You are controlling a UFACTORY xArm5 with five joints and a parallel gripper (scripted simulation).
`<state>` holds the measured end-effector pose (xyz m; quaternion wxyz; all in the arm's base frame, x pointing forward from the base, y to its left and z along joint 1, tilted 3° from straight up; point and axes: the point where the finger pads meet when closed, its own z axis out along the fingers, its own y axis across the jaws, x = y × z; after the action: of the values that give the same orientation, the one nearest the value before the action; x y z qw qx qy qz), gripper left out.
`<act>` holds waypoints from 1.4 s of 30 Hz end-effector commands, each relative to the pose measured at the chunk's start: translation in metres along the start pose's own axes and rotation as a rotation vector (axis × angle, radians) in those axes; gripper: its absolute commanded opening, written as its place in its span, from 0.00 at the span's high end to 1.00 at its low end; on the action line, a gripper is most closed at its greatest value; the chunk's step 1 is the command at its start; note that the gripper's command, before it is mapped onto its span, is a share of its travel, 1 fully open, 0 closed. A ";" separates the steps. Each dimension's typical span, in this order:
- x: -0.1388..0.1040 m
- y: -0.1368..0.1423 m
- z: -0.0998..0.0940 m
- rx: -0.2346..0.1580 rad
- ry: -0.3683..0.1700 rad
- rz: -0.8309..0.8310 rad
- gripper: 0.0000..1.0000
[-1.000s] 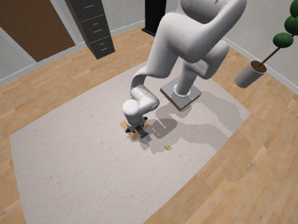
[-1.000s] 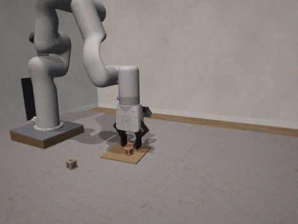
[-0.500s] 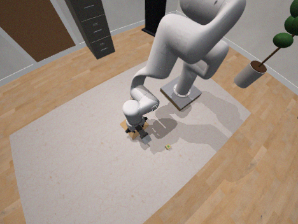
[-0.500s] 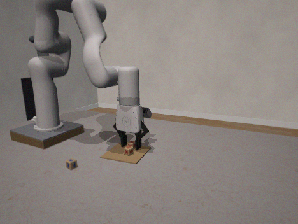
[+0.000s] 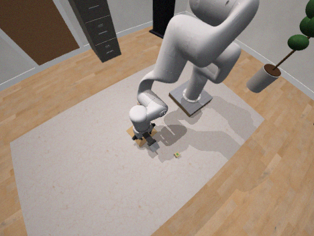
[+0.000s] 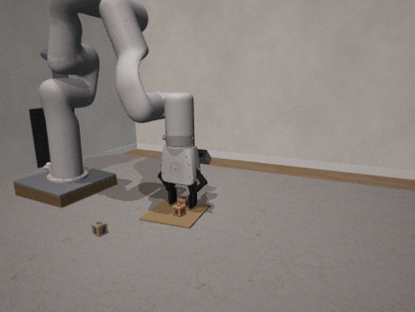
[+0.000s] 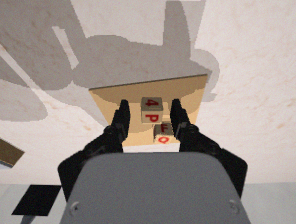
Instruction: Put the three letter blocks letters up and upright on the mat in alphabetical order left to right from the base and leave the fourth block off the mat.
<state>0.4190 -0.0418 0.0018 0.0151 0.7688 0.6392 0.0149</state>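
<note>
The blue block (image 6: pixel 99 229) sits off the mat (image 5: pixel 132 131) (image 6: pixel 166 217) (image 7: pixel 105 96). On it, a red block (image 6: pixel 179 209) (image 7: pixel 163 134) sits beside the P block (image 6: pixel 183 200) (image 7: pixel 151 110). The gripper (image 5: pixel 143 131) (image 6: pixel 182 205) (image 7: pixel 150 107) is fairly wide around the P block, holding nothing. The green block (image 5: pixel 177 154) is off the mat.

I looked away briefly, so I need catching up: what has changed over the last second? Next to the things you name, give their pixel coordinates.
Nothing visibly changed. The gripper (image 5: pixel 143 131) (image 6: pixel 183 206) (image 7: pixel 150 107) is still open low over the mat (image 5: pixel 141 143) (image 6: pixel 164 217) (image 7: pixel 107 100); the block off the mat (image 5: pixel 177 154) (image 6: pixel 99 229) stayed put.
</note>
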 end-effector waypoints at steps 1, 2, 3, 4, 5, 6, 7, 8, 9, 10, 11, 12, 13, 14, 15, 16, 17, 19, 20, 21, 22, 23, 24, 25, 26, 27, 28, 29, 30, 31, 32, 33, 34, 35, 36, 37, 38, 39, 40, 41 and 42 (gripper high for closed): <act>0.000 0.001 -0.001 -0.003 0.000 0.000 0.37; 0.000 0.001 -0.001 -0.003 0.000 0.000 0.37; 0.000 0.001 -0.001 -0.003 0.000 0.000 0.37; 0.000 0.001 -0.001 -0.003 0.000 0.000 0.37; 0.000 0.001 -0.001 -0.003 0.000 0.000 0.37; 0.000 0.001 -0.001 -0.003 0.000 0.000 0.37; 0.000 0.001 -0.001 -0.003 0.000 0.000 0.37; 0.000 0.001 -0.001 -0.003 0.000 0.000 0.58; 0.000 0.001 -0.001 -0.003 0.000 0.000 0.58; 0.000 0.001 -0.001 -0.003 0.000 0.000 0.58; 0.000 0.001 -0.001 -0.003 0.000 0.000 0.58; 0.000 0.001 -0.001 -0.003 0.000 0.000 0.58; 0.000 0.001 -0.001 -0.003 0.000 0.000 0.58; 0.000 0.001 -0.001 -0.003 0.000 0.000 0.58; 0.000 0.001 -0.001 -0.003 0.000 0.000 0.58; 0.000 0.001 -0.001 -0.003 0.000 0.000 0.58; 0.000 0.001 -0.001 -0.003 0.000 0.000 0.58; 0.000 0.001 -0.001 -0.003 0.000 0.000 0.58; 0.000 0.001 -0.001 -0.003 0.000 0.000 0.58; 0.000 0.001 -0.001 -0.003 0.000 0.000 0.58; 0.000 0.001 -0.001 -0.003 0.000 0.000 0.58; 0.000 0.001 -0.001 -0.003 0.000 0.000 0.58; 0.000 0.001 -0.001 -0.003 0.000 0.000 0.58; 0.000 0.001 -0.001 -0.003 0.000 0.000 0.79; 0.000 0.001 -0.001 -0.003 0.000 0.000 0.79; 0.000 0.001 -0.001 -0.003 0.000 0.000 0.79; 0.000 0.001 -0.001 -0.003 0.000 0.000 0.79; 0.000 0.001 -0.001 -0.003 0.000 0.000 0.79; 0.000 0.001 -0.001 -0.003 0.000 0.000 0.79; 0.000 0.001 -0.001 -0.003 0.000 0.000 0.79; 0.000 0.001 -0.001 -0.003 0.000 0.000 0.79; 0.000 0.001 -0.001 -0.003 0.000 0.000 0.79; 0.000 0.001 -0.001 -0.003 0.000 0.000 0.79; 0.000 0.001 -0.001 -0.003 0.000 0.000 0.79; 0.000 0.001 -0.001 -0.003 0.000 0.000 0.79; 0.000 0.001 -0.001 -0.003 0.000 0.000 0.79; 0.000 0.001 -0.001 -0.003 0.000 0.000 0.79; 0.000 0.001 -0.001 -0.003 0.000 0.000 0.79; 0.000 0.001 -0.001 -0.003 0.000 0.000 0.79; 0.000 0.001 -0.001 -0.003 0.000 0.000 0.79; 0.000 0.001 -0.001 -0.003 0.000 0.000 0.79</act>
<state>0.4190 -0.0418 0.0018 0.0151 0.7688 0.6392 0.0149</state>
